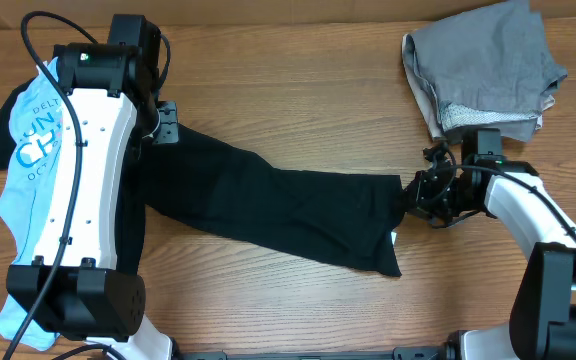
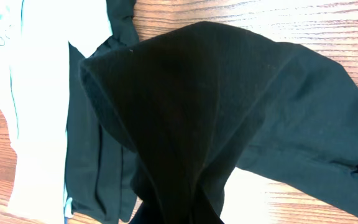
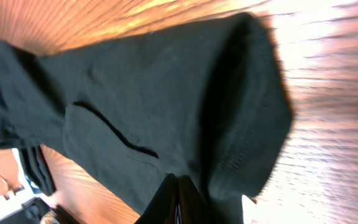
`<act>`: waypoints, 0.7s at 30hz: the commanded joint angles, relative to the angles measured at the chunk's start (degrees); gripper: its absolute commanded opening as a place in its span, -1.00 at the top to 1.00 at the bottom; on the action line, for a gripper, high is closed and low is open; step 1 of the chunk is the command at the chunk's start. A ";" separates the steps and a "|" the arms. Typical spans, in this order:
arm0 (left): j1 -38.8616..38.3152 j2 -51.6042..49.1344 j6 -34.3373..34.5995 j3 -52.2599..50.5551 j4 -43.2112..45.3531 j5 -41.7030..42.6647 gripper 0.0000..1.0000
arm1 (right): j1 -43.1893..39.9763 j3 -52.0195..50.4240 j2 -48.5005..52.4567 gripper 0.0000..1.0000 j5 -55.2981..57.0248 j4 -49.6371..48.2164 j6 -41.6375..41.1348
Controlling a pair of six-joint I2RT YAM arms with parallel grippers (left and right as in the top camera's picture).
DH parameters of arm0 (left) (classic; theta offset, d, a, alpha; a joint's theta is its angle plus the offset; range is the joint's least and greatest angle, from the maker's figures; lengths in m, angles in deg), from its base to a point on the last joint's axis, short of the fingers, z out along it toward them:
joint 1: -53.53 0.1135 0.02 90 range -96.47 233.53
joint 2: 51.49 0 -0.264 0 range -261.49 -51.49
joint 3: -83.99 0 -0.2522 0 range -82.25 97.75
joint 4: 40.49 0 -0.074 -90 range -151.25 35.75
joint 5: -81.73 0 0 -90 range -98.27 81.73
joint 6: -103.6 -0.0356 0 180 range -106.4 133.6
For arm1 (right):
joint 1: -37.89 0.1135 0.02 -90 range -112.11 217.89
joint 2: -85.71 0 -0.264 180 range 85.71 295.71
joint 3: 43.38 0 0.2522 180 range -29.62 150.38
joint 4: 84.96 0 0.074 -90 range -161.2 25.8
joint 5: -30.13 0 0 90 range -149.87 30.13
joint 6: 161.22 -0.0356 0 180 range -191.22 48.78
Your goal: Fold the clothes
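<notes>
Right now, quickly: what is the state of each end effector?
Left end effector: closed, holding the black shirt.
Right end effector: closed, holding the same shirt's other end.

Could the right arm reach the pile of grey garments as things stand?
Probably not yet: the right gripper is shut on the black T-shirt. The grey garments lie close beyond it, with nothing between.

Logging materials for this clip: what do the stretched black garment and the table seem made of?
Black garment: soft knit fabric, likely cotton jersey, matte; fine knit texture and limp folds show up close. Table: wood or wood-look laminate, smooth, slightly glossy; grain lines and glare, but which one is unclear.
</notes>
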 commanded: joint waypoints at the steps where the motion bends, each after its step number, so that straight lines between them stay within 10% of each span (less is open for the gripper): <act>1: -0.79 0.15 0.72 1.29 0.13 0.83 0.92 | 2.32 -1.84 -0.83 0.92 -1.29 -1.51 1.42; 21: -9.90 -2.80 1.05 -4.52 3.10 0.87 0.92 | 3.98 -6.43 -0.74 0.92 5.99 -8.28 -6.19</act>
